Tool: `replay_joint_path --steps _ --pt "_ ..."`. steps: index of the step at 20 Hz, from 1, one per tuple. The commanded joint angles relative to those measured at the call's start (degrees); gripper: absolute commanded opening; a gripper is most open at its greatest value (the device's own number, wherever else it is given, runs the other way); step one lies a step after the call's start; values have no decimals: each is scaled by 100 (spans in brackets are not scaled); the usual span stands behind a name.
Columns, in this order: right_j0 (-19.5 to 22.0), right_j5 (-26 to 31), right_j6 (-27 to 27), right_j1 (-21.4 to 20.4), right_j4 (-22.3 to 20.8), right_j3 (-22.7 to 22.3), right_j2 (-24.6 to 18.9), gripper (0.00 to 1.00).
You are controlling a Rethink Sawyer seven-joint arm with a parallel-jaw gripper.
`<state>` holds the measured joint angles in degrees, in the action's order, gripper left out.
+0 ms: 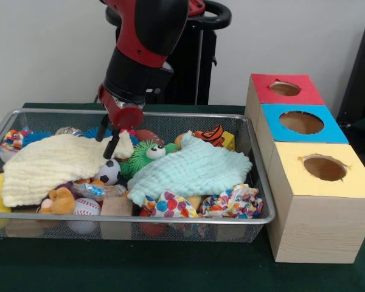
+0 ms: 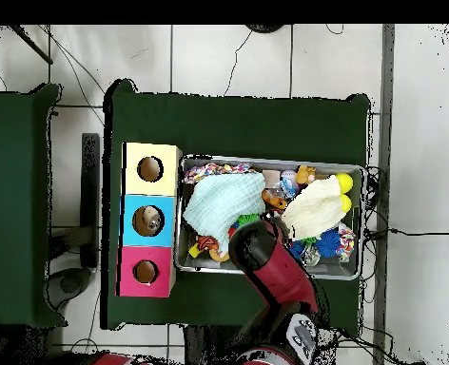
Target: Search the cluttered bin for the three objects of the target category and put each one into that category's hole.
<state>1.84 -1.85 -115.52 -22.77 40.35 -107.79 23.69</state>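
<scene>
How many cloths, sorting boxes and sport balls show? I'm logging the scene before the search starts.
Cloths: 2, cream and mint
Boxes: 3, red, blue, yellow
Sport balls: 3, soccer ball, baseball and football
Total: 8

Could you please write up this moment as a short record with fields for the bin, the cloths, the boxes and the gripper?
bin: wire mesh bin on the green table, full of mixed toys
cloths: cream cloth and mint cloth lie over the toys
visible toys: soccer ball, green fuzzy toy, baseball
boxes: red box, blue box and yellow box, each with a round hole on top
gripper: gripper low over the cream cloth's edge; open
</scene>
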Motion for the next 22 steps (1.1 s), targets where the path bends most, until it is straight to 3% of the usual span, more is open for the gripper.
replay_joint_path --steps 1,3,13,22 --pt "-109 1156 169 -11 -855 432 272 100" --pt "-336 1459 17 -7 -847 547 499 100" --pt "-514 2014 -612 147 -1038 855 689 100" --pt "-224 1801 -884 159 -787 1054 165 100"
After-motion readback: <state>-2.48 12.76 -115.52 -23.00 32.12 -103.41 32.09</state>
